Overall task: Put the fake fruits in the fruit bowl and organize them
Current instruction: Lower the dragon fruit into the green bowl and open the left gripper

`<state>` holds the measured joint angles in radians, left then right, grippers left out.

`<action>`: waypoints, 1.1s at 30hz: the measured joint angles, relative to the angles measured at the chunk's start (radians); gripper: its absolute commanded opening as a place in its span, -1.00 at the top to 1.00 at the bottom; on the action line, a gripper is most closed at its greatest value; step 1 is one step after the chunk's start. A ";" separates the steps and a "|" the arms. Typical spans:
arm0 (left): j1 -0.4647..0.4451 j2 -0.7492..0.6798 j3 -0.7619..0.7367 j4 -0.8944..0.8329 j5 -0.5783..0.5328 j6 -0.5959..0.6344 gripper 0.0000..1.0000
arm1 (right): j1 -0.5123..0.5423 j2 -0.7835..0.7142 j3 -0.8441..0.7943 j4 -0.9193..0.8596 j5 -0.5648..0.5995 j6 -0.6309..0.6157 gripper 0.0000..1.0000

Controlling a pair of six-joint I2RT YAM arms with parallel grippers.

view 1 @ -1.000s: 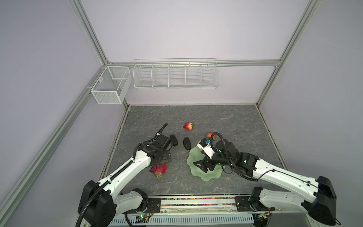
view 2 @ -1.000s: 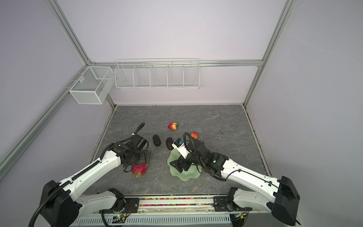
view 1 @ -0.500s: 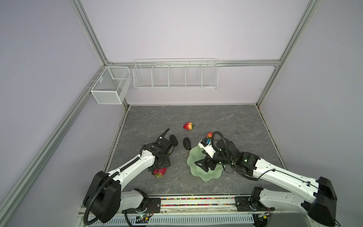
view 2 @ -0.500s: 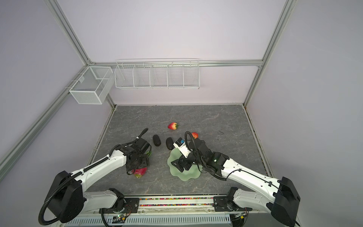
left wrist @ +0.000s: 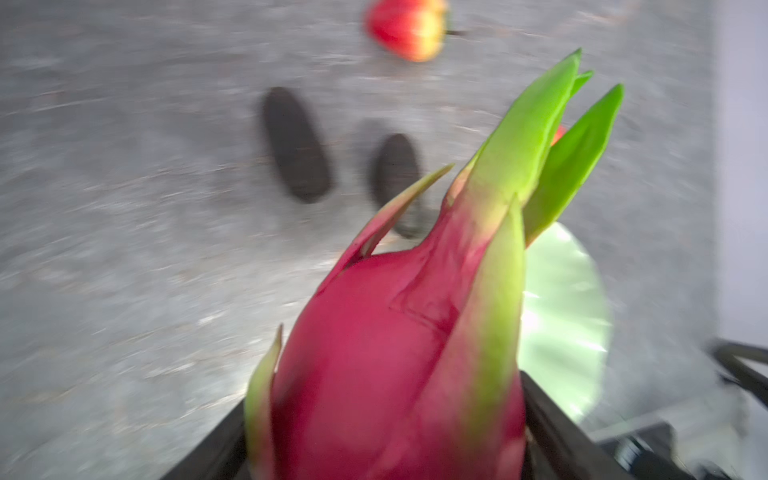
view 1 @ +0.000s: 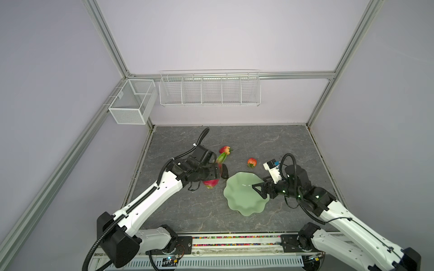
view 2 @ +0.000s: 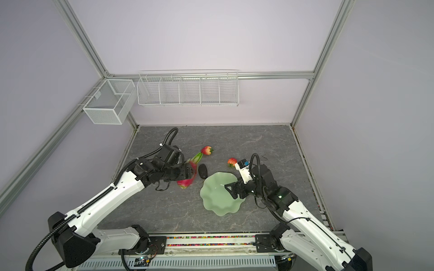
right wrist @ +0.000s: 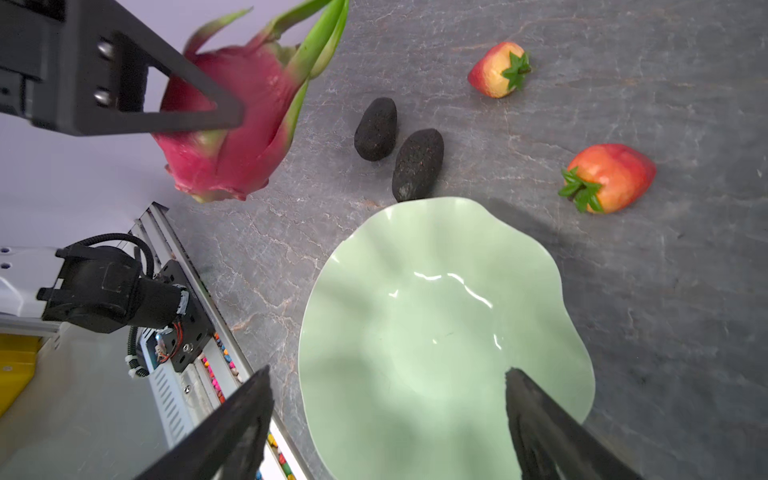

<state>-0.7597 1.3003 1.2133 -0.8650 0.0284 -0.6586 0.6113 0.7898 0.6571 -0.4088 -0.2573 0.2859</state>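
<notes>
Right wrist view: the left tool (right wrist: 226, 124) grips the dragon fruit (right wrist: 257, 91), apparently lifted off the counter (right wrist: 623, 332) just left of the empty fruit bowl (right wrist: 436, 332), so the first placing is in hand. The right tool (right wrist: 388, 374) hovers over the bowl's right side, jaws spread with nothing between them. Next, the fruit must travel right, over the bowl's hollow, and come down before release.

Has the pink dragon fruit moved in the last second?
Yes. Gripped by the left end effector, the dragon fruit has shifted right and back, closer to the fruit bowl, which stayed put.
</notes>
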 measured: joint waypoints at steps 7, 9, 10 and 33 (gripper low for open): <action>-0.155 0.257 0.102 0.116 0.129 0.013 -0.02 | -0.003 -0.117 -0.044 -0.088 -0.025 0.045 -0.77; -0.177 0.305 0.120 0.117 0.142 0.024 -0.02 | -0.004 -0.147 -0.053 -0.105 -0.024 0.051 -0.77; -0.189 0.331 0.132 0.116 0.149 0.032 -0.02 | -0.005 -0.164 -0.058 -0.111 -0.021 0.055 -0.77; -0.255 0.536 0.165 0.082 0.145 0.126 -0.22 | -0.006 -0.209 -0.082 -0.137 -0.021 0.066 -0.77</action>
<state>-1.0149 1.8366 1.3781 -0.7834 0.1730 -0.5327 0.6052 0.5812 0.5755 -0.5453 -0.2779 0.3515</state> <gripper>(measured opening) 0.746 0.887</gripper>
